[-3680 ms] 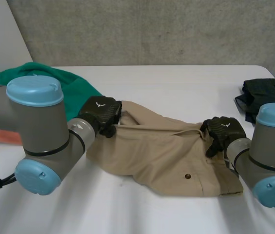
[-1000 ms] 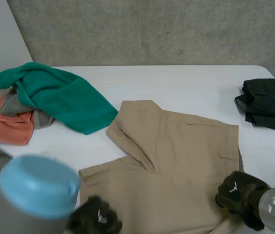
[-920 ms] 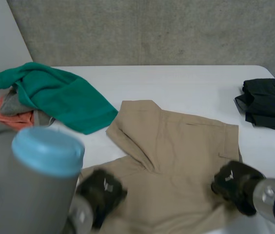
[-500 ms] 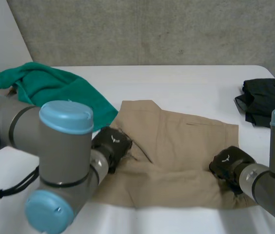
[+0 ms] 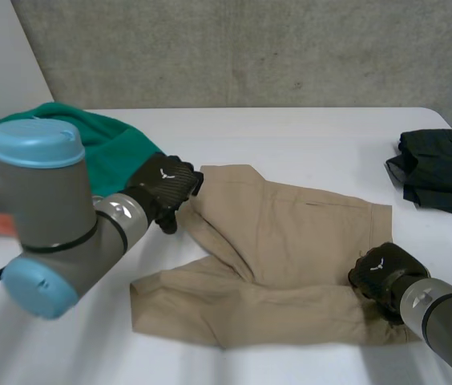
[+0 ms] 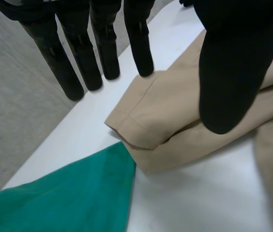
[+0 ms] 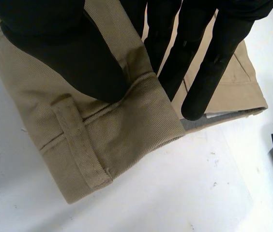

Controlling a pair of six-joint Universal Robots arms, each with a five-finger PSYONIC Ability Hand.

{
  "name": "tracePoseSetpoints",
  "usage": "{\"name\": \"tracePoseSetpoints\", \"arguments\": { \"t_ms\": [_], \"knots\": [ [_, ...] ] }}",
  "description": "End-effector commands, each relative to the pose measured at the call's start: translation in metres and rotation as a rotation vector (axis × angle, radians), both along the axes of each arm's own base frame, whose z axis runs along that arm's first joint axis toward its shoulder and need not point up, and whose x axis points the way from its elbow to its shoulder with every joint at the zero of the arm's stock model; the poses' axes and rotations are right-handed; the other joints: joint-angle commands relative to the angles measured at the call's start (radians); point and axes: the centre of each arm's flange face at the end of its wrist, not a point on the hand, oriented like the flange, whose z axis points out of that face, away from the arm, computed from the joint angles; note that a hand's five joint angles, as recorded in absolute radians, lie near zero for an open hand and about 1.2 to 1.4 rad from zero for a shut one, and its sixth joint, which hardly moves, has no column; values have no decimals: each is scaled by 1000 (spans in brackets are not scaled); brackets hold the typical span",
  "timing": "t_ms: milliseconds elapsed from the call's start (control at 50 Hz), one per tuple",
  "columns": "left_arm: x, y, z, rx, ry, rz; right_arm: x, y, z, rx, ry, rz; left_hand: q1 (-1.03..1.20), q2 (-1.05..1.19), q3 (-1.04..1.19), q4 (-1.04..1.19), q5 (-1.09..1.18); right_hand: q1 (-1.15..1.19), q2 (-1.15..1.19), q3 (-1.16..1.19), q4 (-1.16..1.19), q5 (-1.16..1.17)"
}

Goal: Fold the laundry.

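- The khaki shorts (image 5: 290, 249) lie flat on the white table (image 5: 290, 132), near the front edge. Their long axis runs across it from side to side.
- The waistband (image 7: 102, 140) points toward our right side, and the two legs point left, one farther back than the other.
- Our right hand (image 5: 380, 273) sits at the near waistband corner. Its thumb (image 7: 64, 53) presses the band just beside a belt loop (image 7: 81, 145) against straight fingers (image 7: 214, 63) slipped behind the edge (a pinch, as we read it).
- Our left hand (image 5: 164, 186) is at the far leg hem (image 6: 141, 121). Its fingers (image 6: 107, 53) are straight and spread past the hem, with the thumb (image 6: 228, 72) over the cloth, so we judge it to hold nothing.
- Each hand is nearest its own end, so we judge that a fold along the long axis suits both.
- The green cloth (image 5: 114, 148) touches the hem corner at the left hand. A black folded garment (image 5: 442, 164) lies a small gap away at the right.
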Motion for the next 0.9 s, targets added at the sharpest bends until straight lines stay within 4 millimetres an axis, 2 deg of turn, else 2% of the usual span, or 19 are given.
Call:
{"name": "tracePoseSetpoints", "arguments": {
  "t_ms": [20, 120, 260, 360, 500, 580, 600, 720, 900],
  "knots": [
    [-2, -32, -42, 95, 19, -68, -1, 1, -2, -2, -1, -2, 380, 414, 416, 412, 413, 263, 229, 210, 198, 201],
    [1, -39, -57, 127, 16, -72, -1, 3, -5, 1, 0, -2, 412, 447, 448, 445, 446, 263, 229, 210, 198, 201],
    [-1, -42, -66, 123, 22, -81, -2, 3, -7, 1, 0, -2, 398, 432, 434, 430, 432, 263, 229, 210, 198, 201],
    [-4, -43, -69, 109, 26, -86, -2, 5, -8, 4, 1, -2, 251, 286, 287, 284, 285, 263, 229, 210, 198, 201],
    [-6, -42, -73, 98, 18, -90, -3, 7, -11, 13, 4, -2, 262, 297, 298, 295, 296, 263, 229, 210, 198, 201],
    [-6, -44, -77, 87, 14, -81, -3, 8, -12, 18, 4, -1, 467, 502, 503, 500, 501, 263, 229, 210, 198, 201],
    [-6, -46, -77, 76, 14, -65, -3, 8, -12, 16, 5, -2, 741, 776, 777, 774, 775, 263, 229, 210, 198, 201],
    [-2, -47, -73, 43, -17, 33, -3, 7, -12, 9, 2, -2, 758, 793, 794, 791, 792, 263, 229, 210, 198, 201],
    [6, -24, -64, 42, -71, 121, -3, 7, -11, 8, 1, -2, 758, 793, 794, 791, 792, 263, 229, 210, 198, 201]
  ]
}}
